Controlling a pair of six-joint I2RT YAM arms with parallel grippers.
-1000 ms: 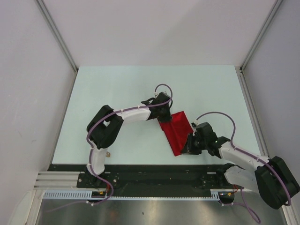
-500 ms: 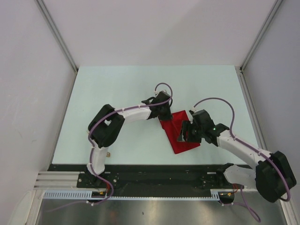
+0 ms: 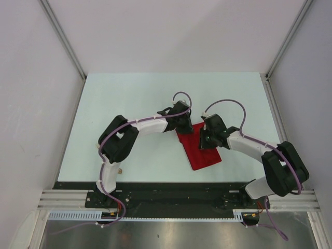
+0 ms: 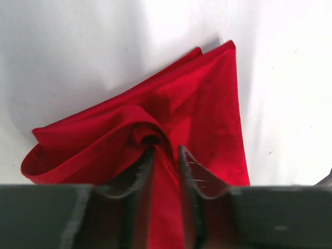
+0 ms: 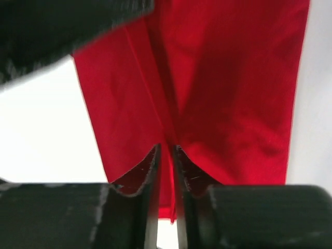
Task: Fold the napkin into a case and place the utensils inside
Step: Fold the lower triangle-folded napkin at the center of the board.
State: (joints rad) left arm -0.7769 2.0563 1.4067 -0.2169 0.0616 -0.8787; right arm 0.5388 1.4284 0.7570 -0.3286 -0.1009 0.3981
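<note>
The red napkin lies folded into a narrow strip at the middle of the table. My left gripper is at its far left corner. In the left wrist view the napkin bunches up at the left gripper, whose jaws stand a little apart with a loose ridge of cloth between them. My right gripper is on the napkin's far right part. There the right gripper is shut on a thin raised fold of the napkin. The utensils are out of view.
The pale table ends at the black rail on the near side, and white walls stand to the left, right and back. A small brownish thing lies by the left arm's base. Both forearms cross over the table's middle.
My right gripper left the napkin's near corner, opened, moved to the far side and closed on a fold. The napkin looks about as wide as before. My left gripper's jaws have loosened.
</note>
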